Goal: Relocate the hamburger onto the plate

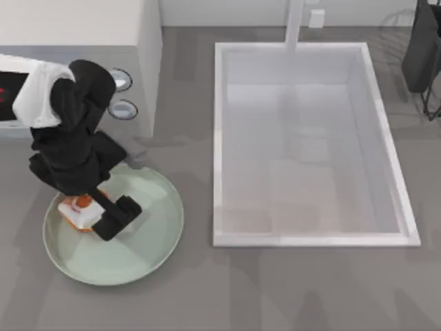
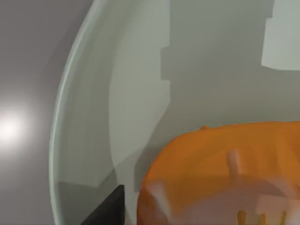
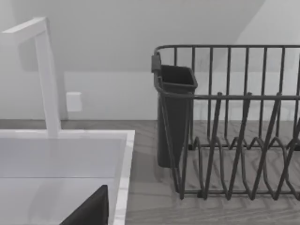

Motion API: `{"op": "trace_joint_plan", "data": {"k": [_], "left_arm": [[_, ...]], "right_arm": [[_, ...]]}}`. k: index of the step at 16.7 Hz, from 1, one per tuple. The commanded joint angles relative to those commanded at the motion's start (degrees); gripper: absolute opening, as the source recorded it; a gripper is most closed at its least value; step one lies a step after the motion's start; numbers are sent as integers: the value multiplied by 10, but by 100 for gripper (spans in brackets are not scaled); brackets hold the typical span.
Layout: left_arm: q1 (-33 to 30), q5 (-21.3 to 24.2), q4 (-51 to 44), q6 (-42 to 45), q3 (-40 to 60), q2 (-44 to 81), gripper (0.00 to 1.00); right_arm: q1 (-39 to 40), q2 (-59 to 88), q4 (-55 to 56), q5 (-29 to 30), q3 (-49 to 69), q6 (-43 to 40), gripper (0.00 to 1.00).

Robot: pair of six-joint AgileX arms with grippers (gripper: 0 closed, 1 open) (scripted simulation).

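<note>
Grey countertop runs under everything from above, with the white sink basin [image 1: 306,145] at the right. My left gripper [image 1: 93,210] reaches down over the left part of the plate [image 1: 148,258], fingers pinching the hamburger [image 1: 80,209], which sits low over the plate's floor. It looks light, soft and easily squashed, so I judge a gentle hold across its sides is best.

From my left wrist, the hamburger [image 2: 225,173] looms large above the plate's floor.

From my right wrist, that arm idles near the dish rack [image 3: 234,122] and faucet [image 3: 47,79].
</note>
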Motion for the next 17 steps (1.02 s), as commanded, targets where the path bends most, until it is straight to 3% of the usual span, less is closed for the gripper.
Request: {"op": "trace_joint_plan", "data": {"k": [6,17], "left_arm": [[6,0,15,5,-1,11,100],[6,0,15,5,-1,11,17]], "right_arm": [[0,0,0,0,0,0,100],[0,0,0,0,0,0,100]]}}
